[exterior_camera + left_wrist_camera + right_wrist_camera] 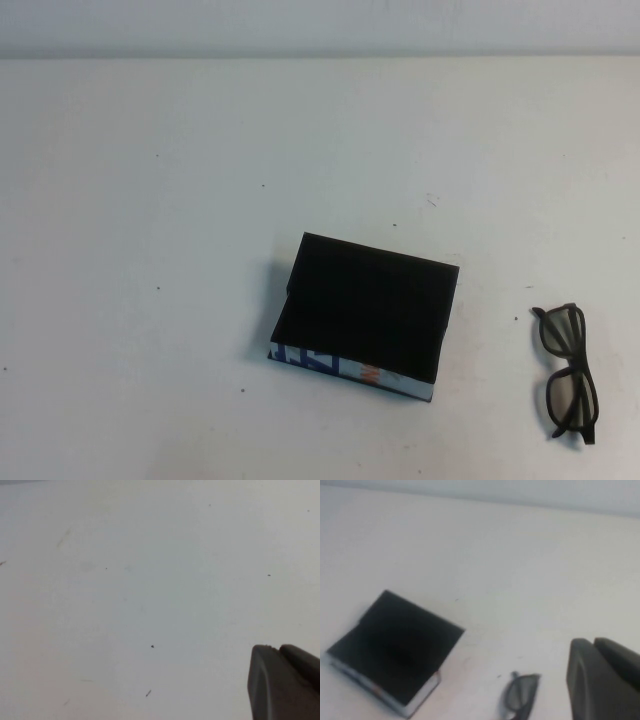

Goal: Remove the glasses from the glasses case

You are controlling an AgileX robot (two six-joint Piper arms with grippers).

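Note:
The glasses case is a black box in the middle of the white table, with its white printed side strip facing the near edge. It looks all black from above, and I see no glasses in it. The dark-framed glasses lie folded on the table to the right of the case, apart from it. Neither gripper shows in the high view. My left gripper is shut and empty over bare table. My right gripper is shut and empty, raised back from the case and glasses.
The table carries only small dark specks and scuffs. Its far edge meets a pale wall at the back. The glasses lie close to the table's right front corner of the high view.

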